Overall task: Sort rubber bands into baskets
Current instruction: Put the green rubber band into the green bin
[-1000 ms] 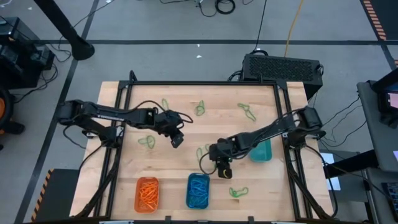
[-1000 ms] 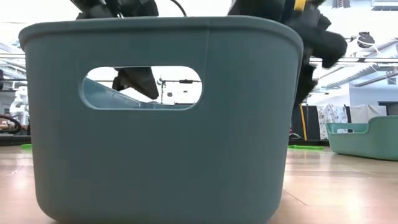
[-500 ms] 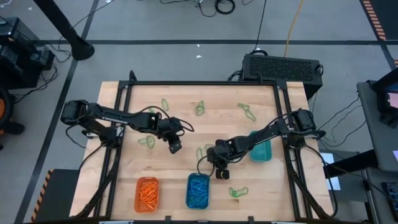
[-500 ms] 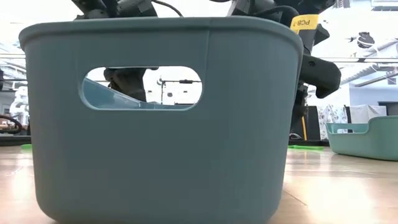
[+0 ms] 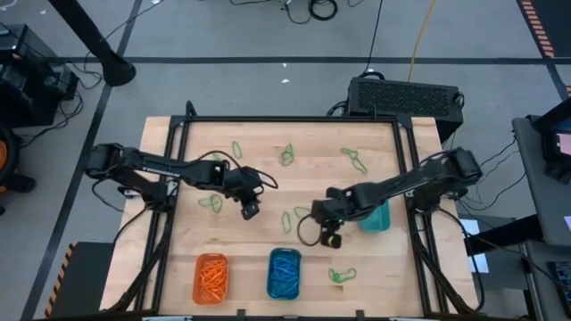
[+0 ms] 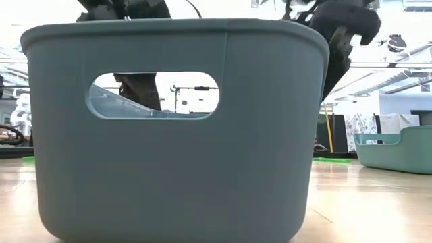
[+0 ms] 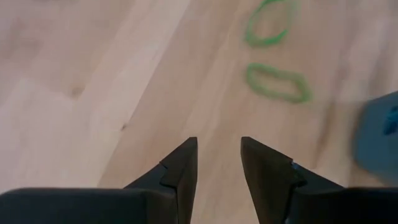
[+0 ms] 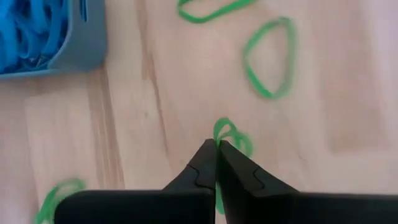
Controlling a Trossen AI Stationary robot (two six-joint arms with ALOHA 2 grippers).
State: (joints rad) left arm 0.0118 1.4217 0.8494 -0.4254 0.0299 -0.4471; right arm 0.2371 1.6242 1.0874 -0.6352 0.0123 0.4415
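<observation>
**Four cameras, one surface**

The high view looks straight down from well above, taking in the whole wooden surface (image 5: 268, 241), the frame around it and the floor beyond. The low view sits at surface height, looking level into the room, so close to a teal basket (image 6: 175, 135) that its wall fills most of the frame. The left wrist view looks past the left tool (image 7: 219, 163) at wood and green bands from close range. The right wrist view does the same past the right tool (image 8: 216, 163); it shares the blue basket (image 8: 50, 34) with the high view's lower centre (image 5: 284, 272).
</observation>
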